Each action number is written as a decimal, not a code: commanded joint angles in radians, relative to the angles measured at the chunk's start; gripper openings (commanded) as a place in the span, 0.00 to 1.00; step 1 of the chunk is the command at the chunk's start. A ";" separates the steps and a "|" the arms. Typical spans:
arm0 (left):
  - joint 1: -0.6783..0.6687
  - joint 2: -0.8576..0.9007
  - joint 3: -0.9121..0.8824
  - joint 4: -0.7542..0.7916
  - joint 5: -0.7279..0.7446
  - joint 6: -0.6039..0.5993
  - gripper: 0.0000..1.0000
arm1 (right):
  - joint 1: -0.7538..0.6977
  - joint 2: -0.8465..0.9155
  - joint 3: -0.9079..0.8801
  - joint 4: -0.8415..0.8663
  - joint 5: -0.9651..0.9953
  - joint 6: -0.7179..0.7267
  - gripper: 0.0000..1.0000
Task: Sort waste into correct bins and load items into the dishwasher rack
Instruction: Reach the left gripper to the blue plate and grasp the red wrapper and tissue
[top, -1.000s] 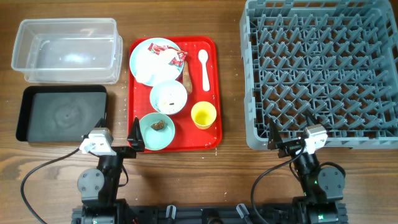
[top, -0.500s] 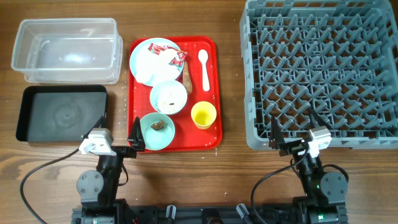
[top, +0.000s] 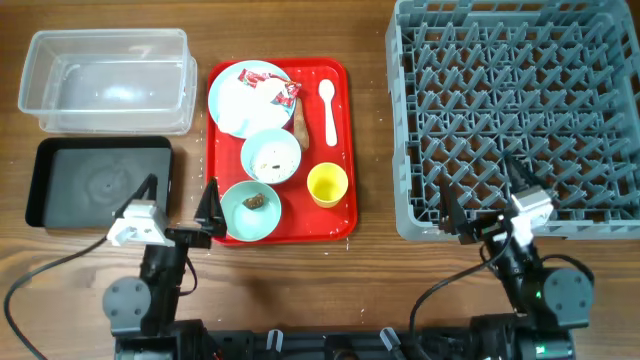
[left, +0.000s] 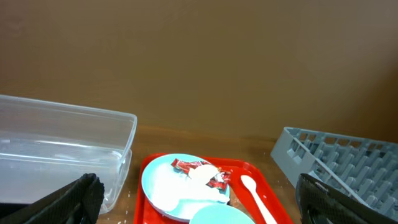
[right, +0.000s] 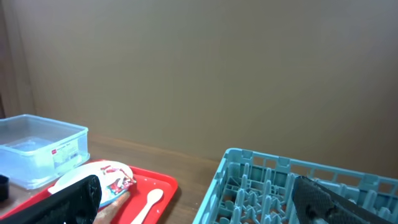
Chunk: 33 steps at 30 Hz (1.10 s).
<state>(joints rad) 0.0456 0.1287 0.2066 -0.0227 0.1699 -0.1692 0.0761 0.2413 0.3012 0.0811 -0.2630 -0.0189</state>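
On the red tray, the light blue plate (top: 236, 104) carries crumpled white paper and the red-and-white wrapper (top: 279, 90). A brown stick (top: 301, 128) lies beside the white spoon (top: 329, 108). Rice sits in the light blue bowl (top: 271, 156), and a brown lump (top: 254, 201) sits in the pale green bowl (top: 240, 222) next to the yellow cup (top: 327, 184). My left gripper (top: 180, 195) (left: 199, 208) hangs open between the black tray (top: 98, 183) and the green bowl. My right gripper (top: 482, 190) (right: 202, 202) hangs open over the front left edge of the grey rack (top: 515, 100).
The clear tub (top: 108, 80) stands behind the black tray at the far left. The red serving tray (top: 343, 226) lies between the bins and the rack, with a strip of bare wood on each side. Cables trail along the table's front edge.
The left arm has shifted left and forward, so its fingers now span from the black tray to the red tray. The right arm has moved right and forward onto the rack's edge. Both stay open.
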 joint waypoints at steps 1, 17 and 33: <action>-0.004 0.147 0.109 0.003 0.013 0.009 1.00 | 0.005 0.100 0.103 -0.041 -0.047 -0.041 1.00; -0.004 0.769 0.663 -0.409 0.024 0.009 1.00 | 0.005 0.391 0.509 -0.459 -0.076 -0.117 1.00; -0.174 1.238 1.163 -0.749 -0.005 0.061 1.00 | 0.005 0.897 1.014 -1.049 -0.076 -0.139 1.00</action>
<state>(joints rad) -0.0601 1.2964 1.2888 -0.7532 0.2028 -0.1432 0.0761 1.0813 1.2438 -0.9302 -0.3218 -0.1406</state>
